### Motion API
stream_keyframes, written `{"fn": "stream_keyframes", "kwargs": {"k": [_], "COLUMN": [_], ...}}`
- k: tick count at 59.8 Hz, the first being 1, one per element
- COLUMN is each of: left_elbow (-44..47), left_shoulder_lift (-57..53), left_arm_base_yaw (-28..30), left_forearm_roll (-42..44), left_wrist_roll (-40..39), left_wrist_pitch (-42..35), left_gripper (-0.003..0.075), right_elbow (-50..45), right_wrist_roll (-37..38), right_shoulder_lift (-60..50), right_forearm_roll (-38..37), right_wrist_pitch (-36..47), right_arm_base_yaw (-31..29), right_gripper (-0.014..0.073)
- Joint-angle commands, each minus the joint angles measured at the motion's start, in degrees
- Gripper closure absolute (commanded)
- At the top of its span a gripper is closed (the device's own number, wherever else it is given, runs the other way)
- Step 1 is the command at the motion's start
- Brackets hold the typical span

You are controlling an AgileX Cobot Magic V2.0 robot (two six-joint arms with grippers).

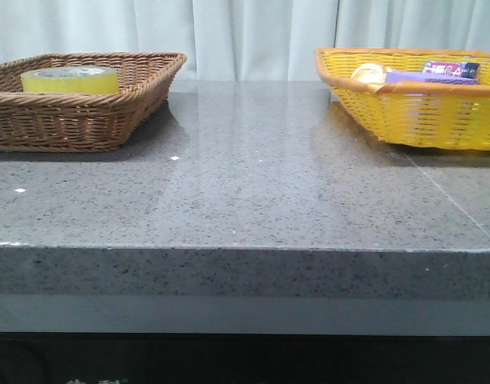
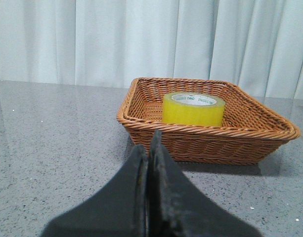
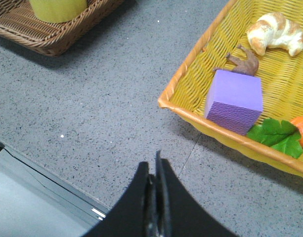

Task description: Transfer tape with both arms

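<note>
Countertop (image 1: 252, 184) of speckled grey stone spans the whole scene, with pale curtains (image 1: 252, 32) hanging behind it. No arm shows in the front view.

Two wicker baskets stand on the stone, well apart. The brown basket (image 1: 141, 92) sits at the left rear. The yellow basket (image 1: 404, 112) sits at the right rear.

The tape (image 1: 69, 79), a thick roll of translucent yellow, lies flat inside the brown basket, its open core facing up. The left wrist view shows the tape (image 2: 193, 108) with a white printed ring around the top of the core. It rests on the basket floor, apart from the near wall.

The yellow basket holds several items. In the right wrist view, a purple block (image 3: 234, 101) lies against the near rim. A small brown animal figure (image 3: 244, 61) stands just beyond the block. A croissant (image 3: 276, 32) lies further in. A green leaf (image 3: 276, 136) and an orange item (image 3: 302, 129) lie beside the block; the orange item is cut off by the frame edge.

The left gripper (image 2: 149, 148) hangs low over bare stone, facing the brown basket, its black fingers pressed together with nothing between them. The right gripper (image 3: 153, 170) hangs above the countertop near its front edge, beside the yellow basket's corner, fingers likewise pressed together and holding nothing.
</note>
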State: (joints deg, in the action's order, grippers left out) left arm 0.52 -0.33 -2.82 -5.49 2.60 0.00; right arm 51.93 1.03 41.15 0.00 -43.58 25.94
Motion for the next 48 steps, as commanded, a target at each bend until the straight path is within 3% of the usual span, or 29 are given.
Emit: {"fn": "stream_keyframes", "kwargs": {"k": [1,48], "left_elbow": [2.2,2.2], "left_shoulder_lift": [-1.1,-1.0], "left_arm_base_yaw": [0.1,0.0], "left_forearm_roll": [-0.6,0.1], "left_wrist_roll": [-0.3,-0.7], "left_wrist_pitch": [-4.6,-4.6], "left_gripper": [0.0740,0.0740], "right_elbow": [1.4,1.4], "right_wrist_roll": [0.1,0.1], "right_shoulder_lift": [-0.1,-0.1], "right_forearm_roll": [0.0,0.0], "right_wrist_pitch": [3.8,3.7], "right_arm_base_yaw": [-0.1,-0.1], "right_gripper": [0.0662,0.0662]}}
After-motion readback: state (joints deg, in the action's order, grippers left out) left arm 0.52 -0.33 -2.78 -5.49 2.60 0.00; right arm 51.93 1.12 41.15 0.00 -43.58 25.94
